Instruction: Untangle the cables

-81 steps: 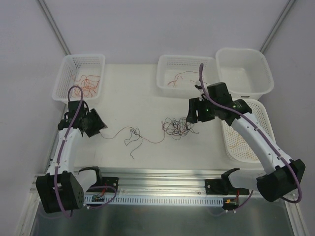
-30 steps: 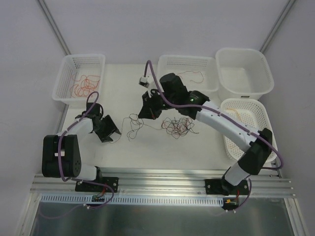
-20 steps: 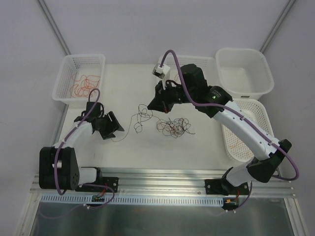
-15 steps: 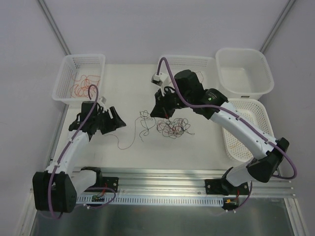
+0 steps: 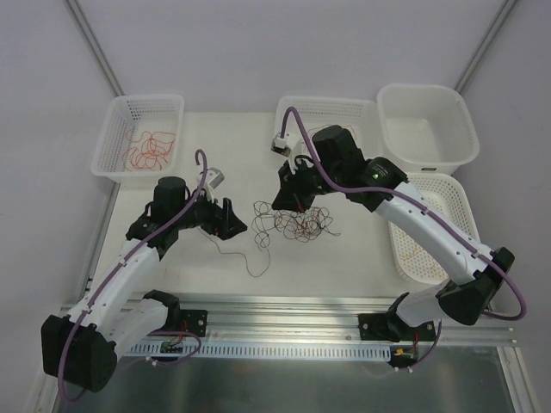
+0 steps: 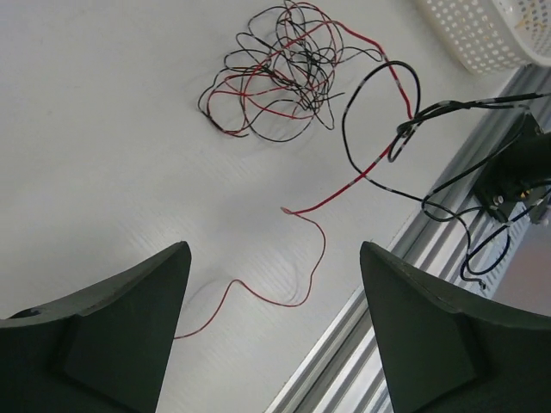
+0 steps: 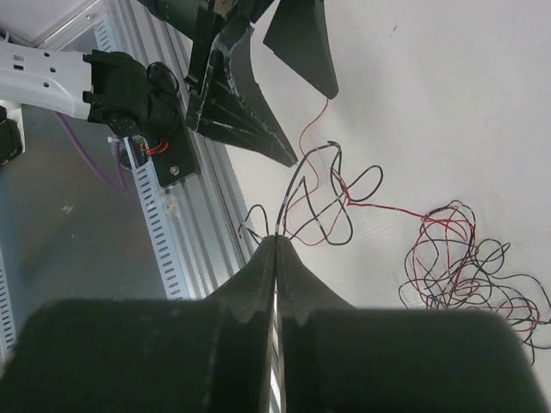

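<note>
The cables are thin red and black wires, most of them in a loose tangle (image 5: 301, 225) on the white table, also in the left wrist view (image 6: 284, 73) and the right wrist view (image 7: 469, 258). My right gripper (image 5: 288, 198) (image 7: 277, 237) hangs over the tangle's left end, shut on a black cable (image 6: 405, 129) lifted off the table. One red strand (image 6: 324, 254) trails from the tangle toward the table's near edge. My left gripper (image 5: 228, 219) (image 6: 274, 249) stands open well above that strand, touching nothing. Its black fingers (image 7: 301, 43) show in the right wrist view.
A white basket (image 5: 142, 103) at the back left holds orange and red wires. A second basket (image 5: 323, 107) and a deep bin (image 5: 426, 95) stand along the back. A flat basket (image 5: 461, 202) with wires lies at the right. The metal rail (image 5: 284, 314) borders the near edge.
My left gripper has swung right toward the tangle and opened wider. The right gripper has shifted left and up with its cable; the loose strand has slid toward the near edge.
</note>
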